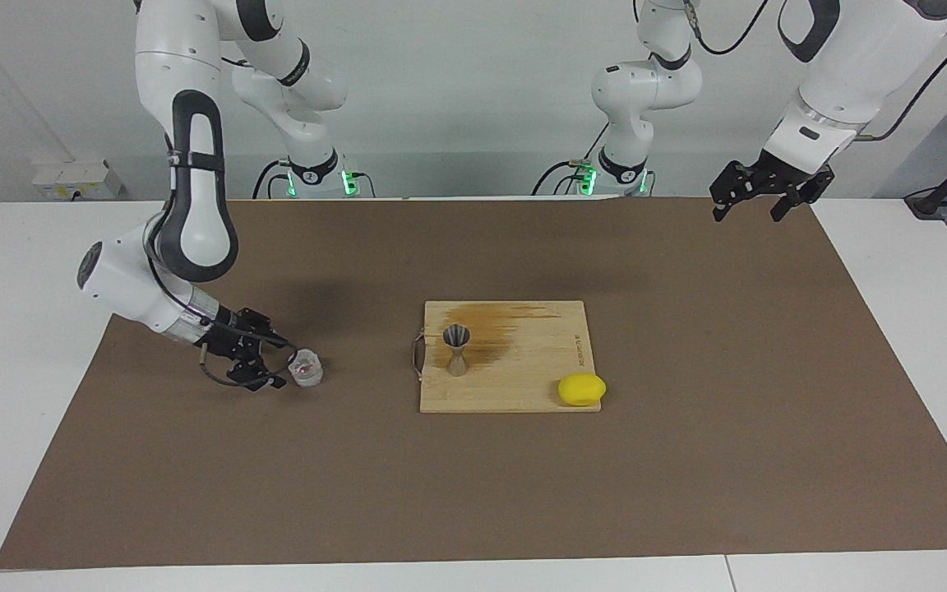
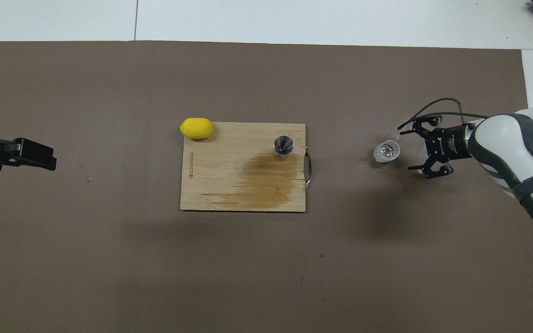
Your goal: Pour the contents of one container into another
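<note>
The small clear cup [image 1: 306,367] with something pinkish inside stands upright on the brown mat toward the right arm's end; it also shows in the overhead view [image 2: 386,151]. My right gripper [image 1: 284,365] is low and open, level with the cup, its fingertips [image 2: 401,133] just at the cup's side and not closed on it. The grey metal hourglass jigger [image 1: 457,349] stands upright on the wooden cutting board [image 1: 523,386], at the board's end toward the cup [image 2: 283,147]. My left gripper [image 1: 749,215] is open and empty, raised and waiting at the left arm's end.
A yellow lemon [image 1: 581,389] lies at the board's corner farther from the robots, toward the left arm's end. The board [image 2: 229,157] has a dark wet stain and a metal handle [image 2: 309,167] on the cup's side. The brown mat [image 1: 687,477] covers the table.
</note>
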You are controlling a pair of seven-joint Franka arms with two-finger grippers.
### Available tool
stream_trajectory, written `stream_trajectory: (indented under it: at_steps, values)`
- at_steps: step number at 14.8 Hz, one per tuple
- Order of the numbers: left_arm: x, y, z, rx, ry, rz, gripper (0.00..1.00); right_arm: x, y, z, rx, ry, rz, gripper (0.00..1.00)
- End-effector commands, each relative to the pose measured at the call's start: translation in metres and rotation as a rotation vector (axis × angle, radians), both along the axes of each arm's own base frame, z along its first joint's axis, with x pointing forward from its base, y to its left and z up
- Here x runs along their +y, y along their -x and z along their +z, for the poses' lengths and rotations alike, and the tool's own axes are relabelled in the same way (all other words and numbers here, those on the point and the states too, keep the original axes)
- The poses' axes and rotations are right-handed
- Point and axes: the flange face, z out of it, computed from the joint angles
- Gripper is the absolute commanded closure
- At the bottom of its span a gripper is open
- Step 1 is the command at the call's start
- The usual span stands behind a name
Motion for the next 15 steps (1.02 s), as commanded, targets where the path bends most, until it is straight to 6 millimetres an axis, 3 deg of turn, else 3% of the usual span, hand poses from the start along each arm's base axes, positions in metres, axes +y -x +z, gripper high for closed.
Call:
stream_trajectory:
  at_steps: [1, 6, 8, 11, 15]
  values:
    - [0.001, 0.009, 0.001, -0.009, -0.021, 0.012, 0.0, 0.005, 0.014, 0.033, -0.048, 0.144, 0.162, 0.0]
    - [0.001, 0.009, 0.001, -0.009, -0.021, 0.012, 0.0, 0.036, 0.016, 0.067, -0.157, 0.238, 0.492, 0.0]
    - [0.001, 0.009, 0.001, -0.009, -0.021, 0.012, 0.0, 0.068, 0.02, 0.078, -0.2, 0.242, 0.651, 0.0]
    - [0.001, 0.009, 0.001, -0.009, -0.021, 0.012, 0.0, 0.1, 0.026, 0.097, -0.222, 0.324, 0.793, 0.0]
    - [0.001, 0.009, 0.001, -0.009, -0.021, 0.012, 0.0, 0.102, 0.034, 0.147, -0.227, 0.431, 0.888, 0.0]
